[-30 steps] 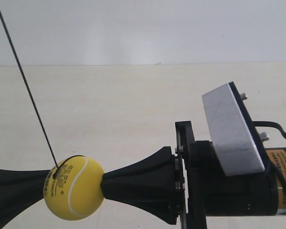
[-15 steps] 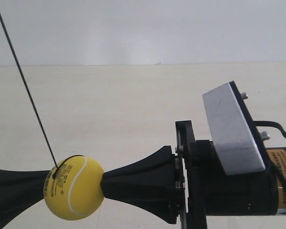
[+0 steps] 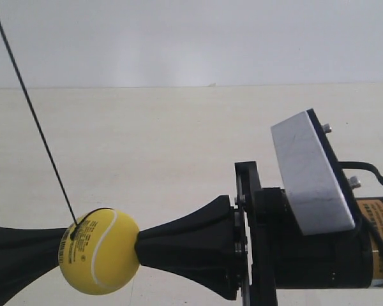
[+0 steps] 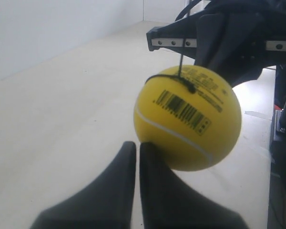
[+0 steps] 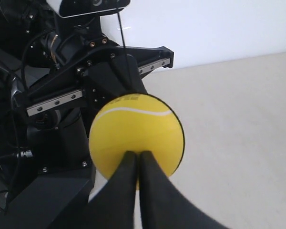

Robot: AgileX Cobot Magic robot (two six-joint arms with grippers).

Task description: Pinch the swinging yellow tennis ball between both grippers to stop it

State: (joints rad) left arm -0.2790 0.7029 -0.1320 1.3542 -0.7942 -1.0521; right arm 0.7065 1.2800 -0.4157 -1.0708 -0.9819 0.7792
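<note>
The yellow tennis ball (image 3: 99,251) hangs on a dark string (image 3: 32,121), low at the exterior view's left. It is squeezed between two black wedge-shaped grippers, both shut. The barcode side of the ball (image 4: 190,119) faces my left gripper (image 4: 137,144), whose tip touches the ball's lower edge; this is the arm at the exterior view's left (image 3: 56,247). My right gripper (image 5: 137,153) presses its closed tip into the middle of the ball (image 5: 136,129). In the exterior view it comes from the right (image 3: 140,245) and carries a silver-grey plate (image 3: 309,172).
A pale, bare floor or tabletop (image 3: 179,140) spreads under and behind the ball, with a white wall (image 3: 191,38) beyond. The right arm's black body and cables (image 3: 370,191) fill the exterior view's lower right. The other arm's rails and wiring (image 5: 52,95) loom behind the ball.
The ball and both grippers stay where they were. Only the string's upper part leans a touch further to the exterior view's left.
</note>
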